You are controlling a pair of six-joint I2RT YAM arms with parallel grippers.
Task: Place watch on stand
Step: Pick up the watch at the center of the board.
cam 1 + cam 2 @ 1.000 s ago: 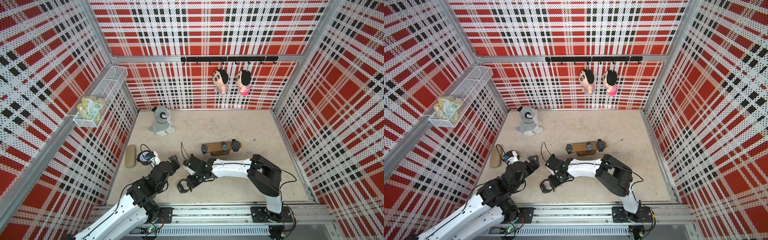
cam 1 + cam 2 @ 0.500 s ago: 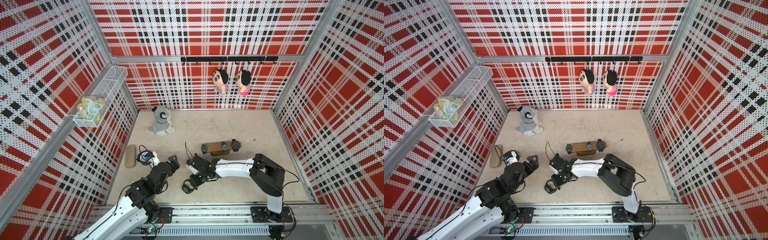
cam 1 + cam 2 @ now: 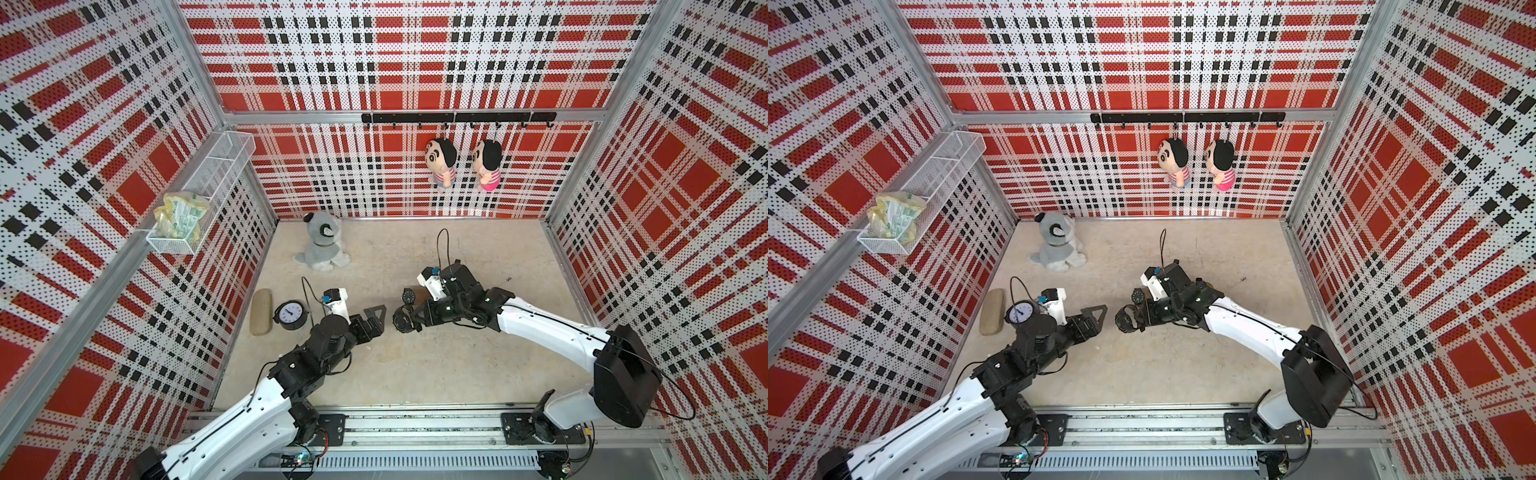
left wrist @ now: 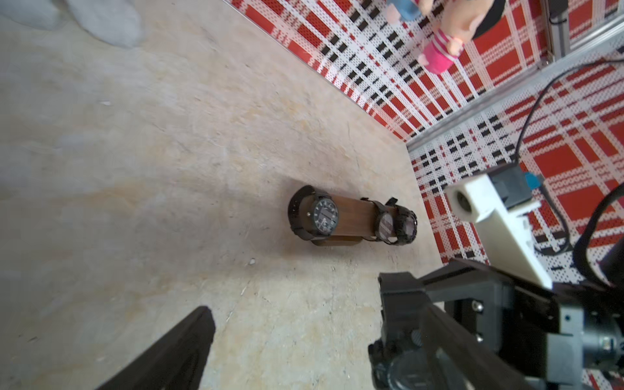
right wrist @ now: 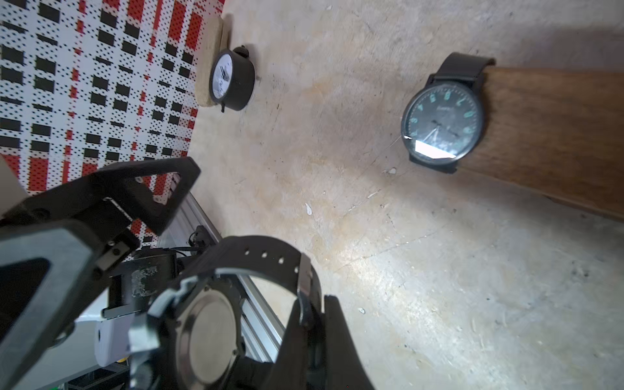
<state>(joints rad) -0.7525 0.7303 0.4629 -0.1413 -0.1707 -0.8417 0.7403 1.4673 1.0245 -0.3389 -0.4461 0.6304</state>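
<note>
My right gripper is shut on the strap of a black watch, whose buckled band forms a loop. The watch hangs well above the floor in front of the stand. In the right wrist view its steel caseback faces the camera and the fingers pinch the strap. The wooden stand lies just behind, mostly hidden under the right arm in both top views. It carries one watch at its near end and two at the far end. My left gripper is open and empty, a short gap left of the held watch.
A black alarm clock and a beige oblong case lie by the left wall. A grey plush dog sits at the back left. Two dolls hang on the back wall, and a wire basket is on the left wall.
My right gripper closed on the watch's strap, lifted it off the floor and carried it back and right toward the stand. My left gripper shifted slightly right and stayed open.
</note>
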